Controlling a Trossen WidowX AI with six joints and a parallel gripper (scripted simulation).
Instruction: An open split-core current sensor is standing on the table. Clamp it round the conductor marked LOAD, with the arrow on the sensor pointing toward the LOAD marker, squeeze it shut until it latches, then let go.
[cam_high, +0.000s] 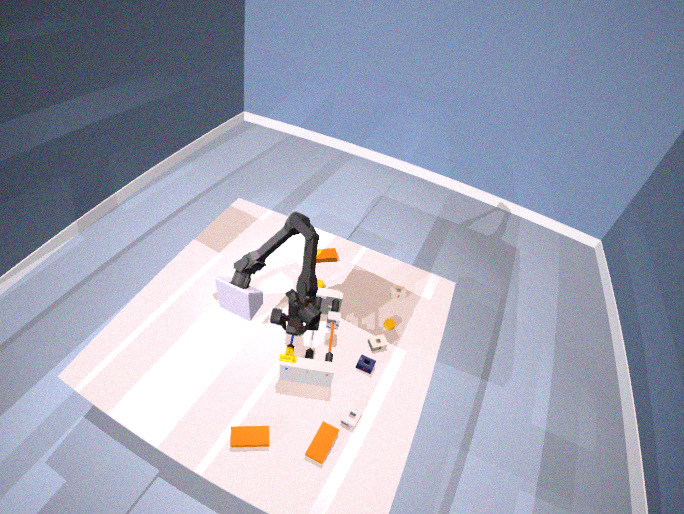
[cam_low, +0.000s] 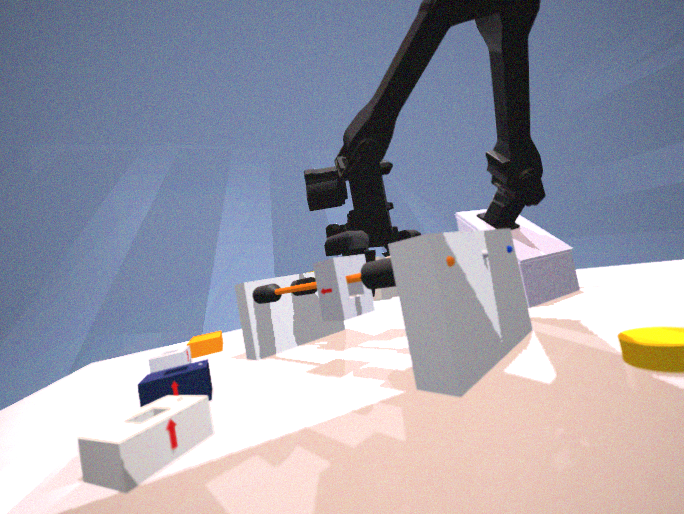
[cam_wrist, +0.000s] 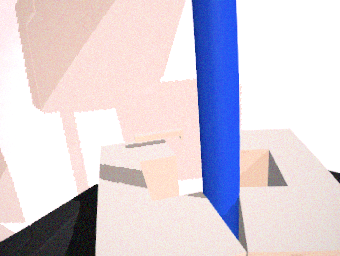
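The pale split-core sensor (cam_wrist: 150, 225) fills the lower wrist view, its two parts on either side of the blue conductor (cam_high: 291, 339) (cam_wrist: 219, 100). My gripper (cam_low: 376, 248) (cam_wrist: 201, 185) is shut on the sensor, one black finger at each outer side. The conductor passes down between the parts, which nearly meet in front of it. Whether the latch has caught cannot be seen. The sensor's arrow is hidden in the wrist view. A yellow LOAD marker (cam_high: 287, 358) sits at the blue conductor's end by the front panel. The arm hides the sensor in the top view.
The conductors run between a front panel (cam_high: 306, 375) and a back panel. Another grey sensor (cam_high: 335, 319) (cam_low: 331, 301) with a red arrow is on the orange conductor. A navy sensor (cam_high: 365, 363) (cam_low: 176, 381), a yellow disc (cam_high: 389, 324) (cam_low: 655, 353) and orange blocks (cam_high: 249, 436) (cam_high: 321, 443) lie around.
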